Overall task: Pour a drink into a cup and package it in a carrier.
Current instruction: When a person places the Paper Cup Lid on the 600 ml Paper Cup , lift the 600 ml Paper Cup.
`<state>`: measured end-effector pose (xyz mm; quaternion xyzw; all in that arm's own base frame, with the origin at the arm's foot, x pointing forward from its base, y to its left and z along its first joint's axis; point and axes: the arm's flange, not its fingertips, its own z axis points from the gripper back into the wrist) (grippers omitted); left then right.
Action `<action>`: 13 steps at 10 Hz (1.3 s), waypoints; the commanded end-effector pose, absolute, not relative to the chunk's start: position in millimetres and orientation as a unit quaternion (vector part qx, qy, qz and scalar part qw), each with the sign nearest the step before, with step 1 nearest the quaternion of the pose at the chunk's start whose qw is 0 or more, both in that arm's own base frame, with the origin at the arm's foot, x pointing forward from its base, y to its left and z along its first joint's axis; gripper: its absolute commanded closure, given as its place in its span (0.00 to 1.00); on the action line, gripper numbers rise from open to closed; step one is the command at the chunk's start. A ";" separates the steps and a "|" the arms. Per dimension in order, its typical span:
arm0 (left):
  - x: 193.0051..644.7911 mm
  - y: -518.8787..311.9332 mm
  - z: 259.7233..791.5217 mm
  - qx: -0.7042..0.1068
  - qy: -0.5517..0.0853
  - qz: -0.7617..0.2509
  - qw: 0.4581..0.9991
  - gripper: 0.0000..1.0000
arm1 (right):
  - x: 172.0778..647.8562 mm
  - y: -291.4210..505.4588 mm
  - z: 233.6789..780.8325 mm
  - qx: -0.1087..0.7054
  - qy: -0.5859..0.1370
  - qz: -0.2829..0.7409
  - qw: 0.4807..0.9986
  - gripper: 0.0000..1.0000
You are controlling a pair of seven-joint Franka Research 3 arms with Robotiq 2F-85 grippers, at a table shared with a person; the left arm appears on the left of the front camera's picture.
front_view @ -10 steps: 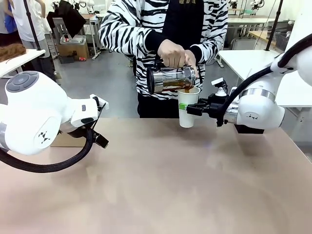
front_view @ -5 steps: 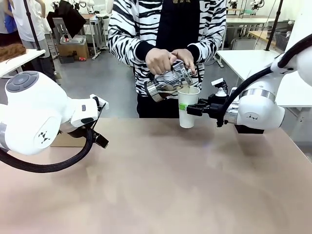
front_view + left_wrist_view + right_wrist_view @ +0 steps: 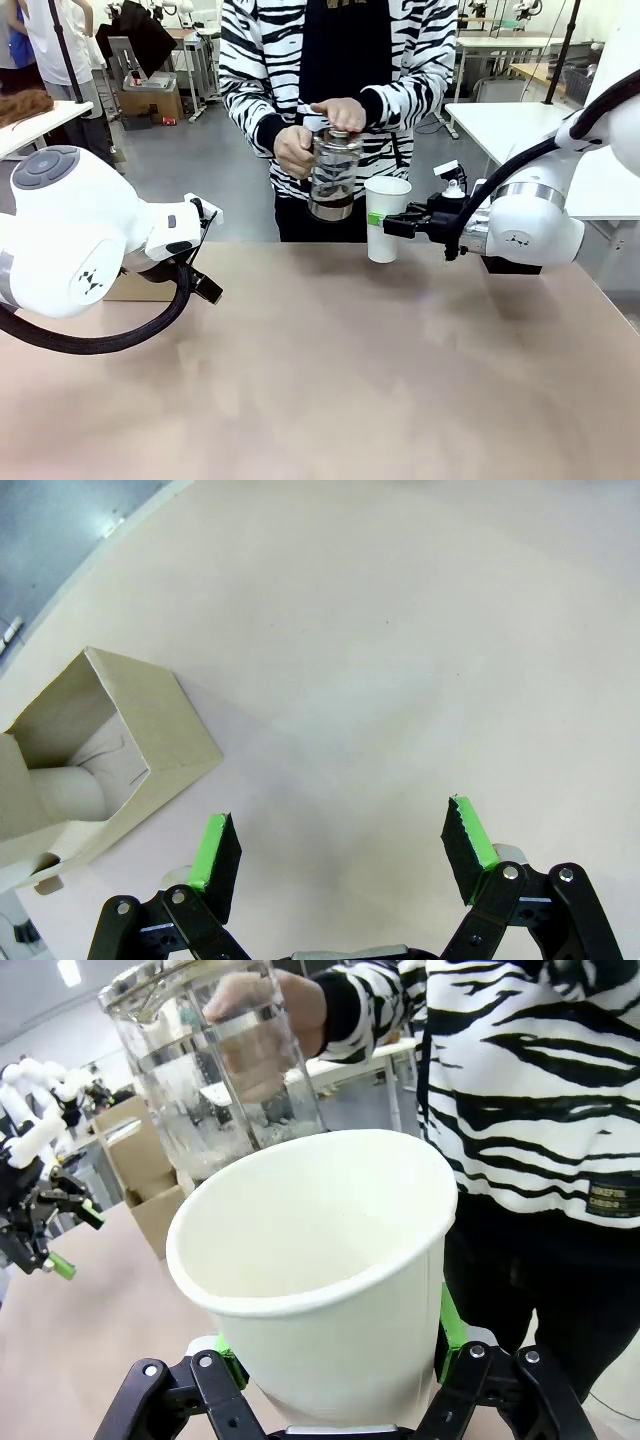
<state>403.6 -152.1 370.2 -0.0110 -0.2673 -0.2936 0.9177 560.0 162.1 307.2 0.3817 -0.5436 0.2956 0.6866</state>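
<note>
The wide tan table (image 3: 350, 400) runs across to a person in a black-and-white striped top (image 3: 250, 60) at the far side. The bulky white left arm (image 3: 70, 240) hangs low over the near left of the table. The white right arm (image 3: 530, 225) reaches in from the other side.

Under the left arm sits the small brown cardboard carrier (image 3: 150, 740), a compartment open at the top. The left gripper (image 3: 340, 845) hovers just beside it with its fingers spread wide and nothing between them.

The person holds the clear glass press jug (image 3: 333, 180) upright, just beside the cup and not tipped over it. One hand (image 3: 340, 112) lies on the lid and the other (image 3: 293, 152) is at the handle.

The tall white paper cup (image 3: 387, 195) stands upright by the far edge, clamped by the right gripper (image 3: 385, 222), a green pad on each side. I can't see the drink inside it.

To me the pouring looks done or paused. Next the cup must cross to the carrier, kept level, and go down into a hole.
</note>
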 end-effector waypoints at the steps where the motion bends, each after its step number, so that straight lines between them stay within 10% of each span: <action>1: 403.4 -151.8 370.5 -0.012 -0.268 -0.293 0.918 0.00 | 559.9 164.6 311.5 0.381 -0.546 0.296 0.685 0.19; 13: 403.4 -151.8 370.5 -0.012 -0.268 -0.293 0.918 0.00 | 559.9 164.6 311.5 0.381 -0.546 0.296 0.685 0.19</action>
